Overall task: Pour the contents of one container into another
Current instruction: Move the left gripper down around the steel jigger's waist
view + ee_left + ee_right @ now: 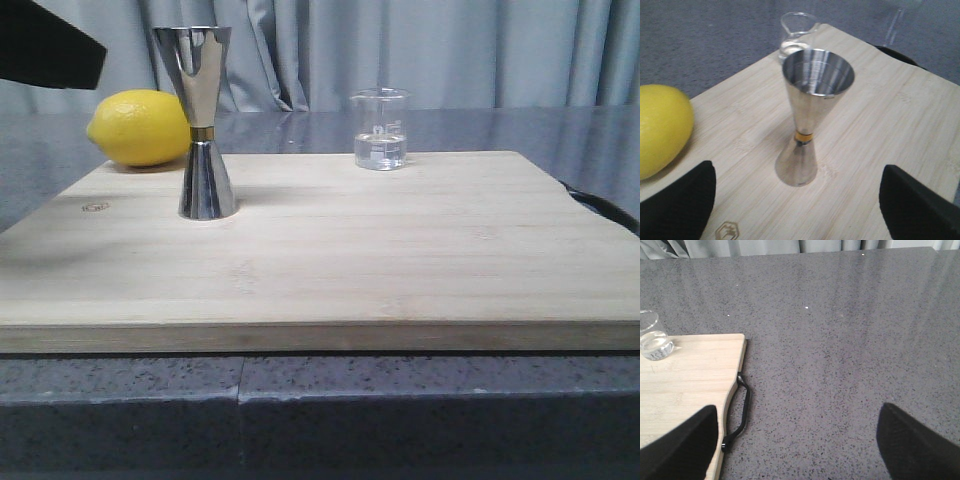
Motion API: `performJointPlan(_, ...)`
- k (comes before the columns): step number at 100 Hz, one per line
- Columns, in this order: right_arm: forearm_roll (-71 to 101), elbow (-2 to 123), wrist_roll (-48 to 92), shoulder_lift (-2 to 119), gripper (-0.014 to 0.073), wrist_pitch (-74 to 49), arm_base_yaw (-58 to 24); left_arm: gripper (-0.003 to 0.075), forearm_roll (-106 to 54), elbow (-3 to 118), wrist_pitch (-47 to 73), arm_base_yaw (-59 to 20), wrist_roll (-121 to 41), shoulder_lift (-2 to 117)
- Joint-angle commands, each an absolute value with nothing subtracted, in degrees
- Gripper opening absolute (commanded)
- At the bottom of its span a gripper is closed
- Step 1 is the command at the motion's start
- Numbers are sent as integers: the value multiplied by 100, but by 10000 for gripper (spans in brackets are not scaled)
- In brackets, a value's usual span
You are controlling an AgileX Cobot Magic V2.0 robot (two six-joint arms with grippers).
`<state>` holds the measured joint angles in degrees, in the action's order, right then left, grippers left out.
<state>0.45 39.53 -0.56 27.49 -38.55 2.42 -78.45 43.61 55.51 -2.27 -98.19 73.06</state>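
The clear glass beaker (379, 130) stands upright near the back edge of the wooden board (320, 260), with a little clear liquid in it. It also shows in both wrist views, as the beaker (797, 32) and the beaker (652, 335). The steel jigger (205, 125) with its gold waist band stands upright on the board's left part, and its top cup (818, 72) looks empty. My left gripper (797, 210) is open, just short of the jigger and level with its top cup, touching nothing. My right gripper (797, 450) is open over the grey counter, off the board's right edge, far from the beaker.
A yellow lemon (140, 127) lies at the board's back left, close behind the jigger. The board's black handle (740, 410) sticks out on its right side. A dark part of my left arm (50, 45) hangs at the upper left. Grey speckled counter (850, 340) surrounds the board.
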Motion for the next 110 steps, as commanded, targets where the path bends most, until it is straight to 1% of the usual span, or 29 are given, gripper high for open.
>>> performJointPlan(1,49,4155,0,2827,585,-3448,250,600,-8548,4547,6130,-265,-10335,7468)
performJointPlan(23,49,4155,0,2827,585,-3434,250,600,-8763,4547,6394,-265,-10773,8037)
performJointPlan(37,61,4155,0,2827,585,-3432,250,600,-9001,4547,6956,-265,-11221,8300)
performJointPlan(65,135,4155,0,2827,585,-3380,250,600,-9327,4547,7013,-265,-11840,8506)
performJointPlan(92,155,4155,0,2827,585,-3372,250,600,-10085,4547,7261,-265,-12375,8817)
performJointPlan(110,155,4155,0,2827,585,-3372,250,600,-10220,4547,7247,-483,-12520,8969)
